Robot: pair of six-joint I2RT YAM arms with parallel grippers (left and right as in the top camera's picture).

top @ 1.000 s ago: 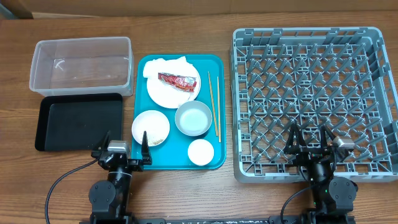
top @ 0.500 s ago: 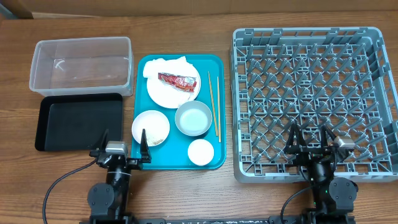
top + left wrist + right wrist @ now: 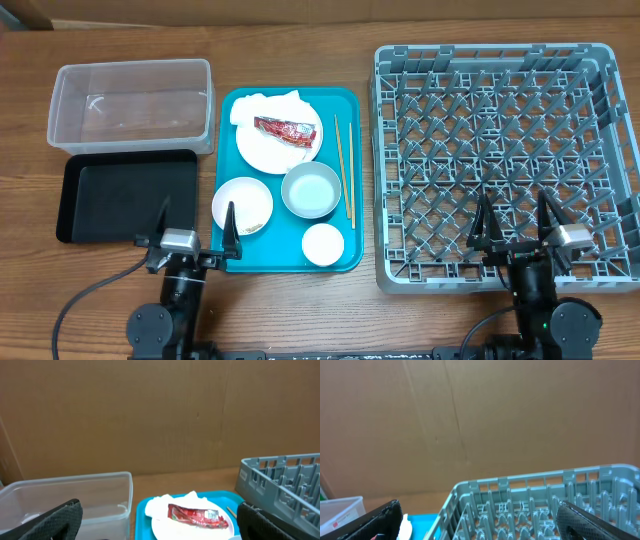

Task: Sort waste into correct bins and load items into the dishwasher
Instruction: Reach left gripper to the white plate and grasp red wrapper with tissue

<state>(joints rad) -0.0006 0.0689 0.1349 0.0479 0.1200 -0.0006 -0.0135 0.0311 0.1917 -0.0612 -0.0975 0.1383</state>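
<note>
Wooden table: left gripper spread wide beside the teal tray, right gripper wide over the near edge of the rack, both apparently empty.

The left gripper has been raised beside the near left corner of the teal tray. The right gripper has been shifted further right, away from that tray, and its fingers are seen longer from overhead.

A teal tray lies at the middle of the wooden table; a brown cardboard wall stands behind that table
</note>
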